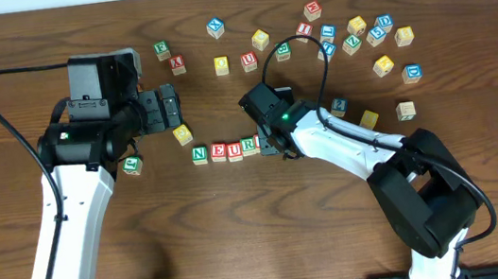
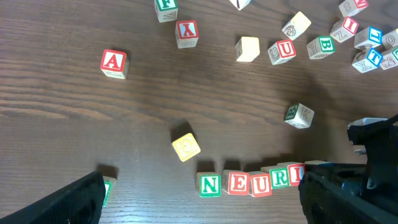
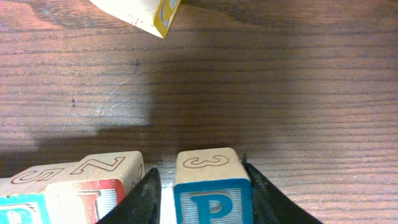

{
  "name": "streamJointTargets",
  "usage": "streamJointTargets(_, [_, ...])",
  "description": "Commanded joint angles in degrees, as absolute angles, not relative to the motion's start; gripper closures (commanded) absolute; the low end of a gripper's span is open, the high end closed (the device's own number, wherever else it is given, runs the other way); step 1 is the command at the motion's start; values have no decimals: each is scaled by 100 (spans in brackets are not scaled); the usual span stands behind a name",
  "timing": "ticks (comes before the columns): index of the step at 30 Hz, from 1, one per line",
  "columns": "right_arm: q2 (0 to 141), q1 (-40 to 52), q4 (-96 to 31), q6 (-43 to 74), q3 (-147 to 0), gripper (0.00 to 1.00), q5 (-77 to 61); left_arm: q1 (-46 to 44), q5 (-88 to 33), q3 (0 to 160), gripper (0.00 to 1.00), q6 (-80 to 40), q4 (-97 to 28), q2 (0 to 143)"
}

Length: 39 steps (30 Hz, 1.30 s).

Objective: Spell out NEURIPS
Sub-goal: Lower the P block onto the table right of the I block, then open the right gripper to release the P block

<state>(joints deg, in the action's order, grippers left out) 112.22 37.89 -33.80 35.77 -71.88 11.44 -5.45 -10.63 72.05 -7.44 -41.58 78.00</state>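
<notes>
A row of letter blocks reads N (image 1: 199, 154), E (image 1: 218, 152), U (image 1: 234, 150), R (image 1: 249, 145) and I on the table; the left wrist view shows it too, from N (image 2: 209, 185) to I (image 2: 296, 175). My right gripper (image 1: 274, 145) is low at the row's right end, shut on a blue P block (image 3: 212, 186). The P sits just right of the red I block (image 3: 93, 186), with one finger between them. My left gripper (image 2: 202, 190) is open and empty, hovering behind and left of the row.
Loose blocks lie near the row: a yellow one (image 1: 183, 134), a green one (image 1: 132, 165) by my left arm, and a blue one. Several more blocks are scattered along the back right (image 1: 357, 34). A yellow block (image 3: 140, 12) lies just beyond the P.
</notes>
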Motion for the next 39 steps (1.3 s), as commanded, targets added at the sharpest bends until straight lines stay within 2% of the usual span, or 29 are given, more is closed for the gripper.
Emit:
streamJointTargets(1, [11091,3835,-3378,3618,-7137,71,1256,-537,-1096,7336,2,-711,-4156,7747])
streamJointTargets(3, [11091,3835,-3378,3618,-7137,79,1256,-537,-1096,7336,2,-711,-4158,7747])
streamJointTargets(5, [11091,3830,-3378,3618,-7137,80,1258,-537,-1096,7336,2,-711,-4156,7747])
streamJointTargets(6, [11091,3830,-3378,3618,-7137,78,1258,-537,-1096,7336,2,-711,-4158,7747])
streamJointTargets(8, [11091,3830,-3376,3621,-7137,60,1258,-537,-1096,7336,2,-711,-4158,7747])
streamJointTargets(9, [11091,3830,-3376,3618,-7137,57,1258,-537,-1096,7336,2,-711,-4156,7747])
streamJointTargets(13, [11091,3830,-3369,3621,-7137,59,1258,-537,-1094,7336,2,-711,-4156,7747])
streamJointTargets(16, [11091,3830,-3361,3618,-7137,53,1256,-537,-1096,7336,2,-711,-4158,7747])
streamJointTargets(17, [11091,3830,-3361,3618,-7137,59,1258,-537,-1096,7336,2,-711,-4158,7747])
streamJointTargets(18, [11091,3830,-3363,3618,-7137,85,1258,-537,-1096,7336,2,-711,-4156,7747])
streamJointTargets(19, [11091,3830,-3363,3618,-7137,99,1258,-537,-1096,7336,2,-711,-4158,7747])
streamJointTargets(20, [11091,3830,-3358,3621,-7137,99,1258,-537,-1096,7336,2,-711,-4156,7747])
streamJointTargets(21, [11091,3830,-3358,3618,-7137,98,1258,-537,-1096,7336,2,-711,-4156,7747])
streamJointTargets(23, [11091,3830,-3358,3618,-7137,69,1258,-537,-1096,7336,2,-711,-4158,7747])
streamJointTargets(24, [11091,3830,-3358,3618,-7137,66,1258,-537,-1094,7336,2,-711,-4158,7747])
streamJointTargets(35, [11091,3830,-3358,3618,-7137,63,1258,-537,-1096,7336,2,-711,-4156,7747])
streamJointTargets(39, [11091,3830,-3361,3618,-7137,68,1256,-537,-1096,7336,2,-711,-4158,7747])
